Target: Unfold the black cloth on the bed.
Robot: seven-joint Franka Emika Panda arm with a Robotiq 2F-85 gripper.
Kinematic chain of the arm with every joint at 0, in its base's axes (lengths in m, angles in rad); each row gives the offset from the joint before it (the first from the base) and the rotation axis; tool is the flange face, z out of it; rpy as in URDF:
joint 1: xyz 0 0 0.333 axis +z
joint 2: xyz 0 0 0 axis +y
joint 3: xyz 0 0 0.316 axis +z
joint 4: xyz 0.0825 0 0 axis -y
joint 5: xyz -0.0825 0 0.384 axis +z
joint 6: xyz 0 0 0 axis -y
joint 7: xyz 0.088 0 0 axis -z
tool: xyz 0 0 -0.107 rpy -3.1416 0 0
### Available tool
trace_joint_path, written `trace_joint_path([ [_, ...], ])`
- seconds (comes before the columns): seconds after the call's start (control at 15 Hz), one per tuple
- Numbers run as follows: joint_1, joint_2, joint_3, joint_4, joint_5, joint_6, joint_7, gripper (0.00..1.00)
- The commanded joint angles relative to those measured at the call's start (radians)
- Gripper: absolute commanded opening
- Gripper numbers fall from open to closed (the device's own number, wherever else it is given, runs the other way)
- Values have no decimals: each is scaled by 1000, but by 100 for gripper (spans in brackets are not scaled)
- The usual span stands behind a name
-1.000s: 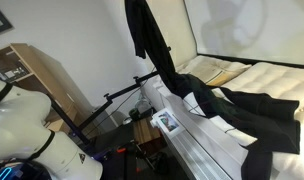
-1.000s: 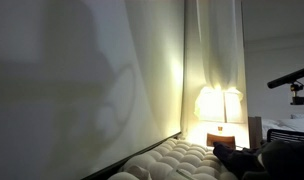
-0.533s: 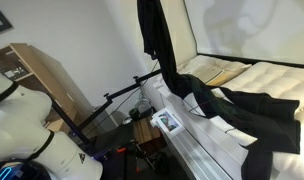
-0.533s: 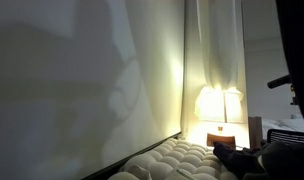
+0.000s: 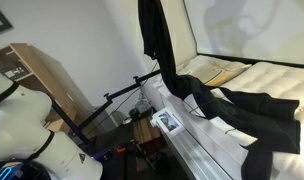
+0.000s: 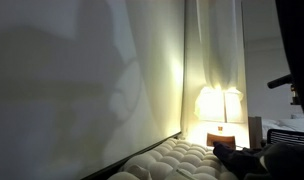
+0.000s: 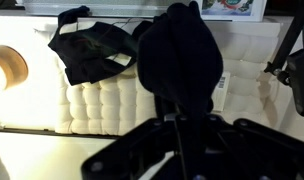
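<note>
Hanging from above, black cloth (image 5: 160, 45): upper end held high over the bed (image 5: 284, 78), lower part trailing down and lying spread across the mattress near its edge. Claw (image 7: 178, 120), wrist view: closed on a bunched fold of the cloth, which dangles beneath it; another portion lies flat on the quilted bed below. Lamp (image 6: 220, 104): lit, at the far end of the bed. Tripod (image 5: 120, 96): black, standing beside the bed.
</note>
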Motion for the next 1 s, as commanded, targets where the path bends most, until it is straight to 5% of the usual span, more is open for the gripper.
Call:
trace_joint_path([
  [0.0,7,63,0,43,-42,69,-13,6],
  [0.53,51,293,-3,237,-91,198,-12,6],
  [0.93,86,453,-65,374,-222,260,113,7],
])
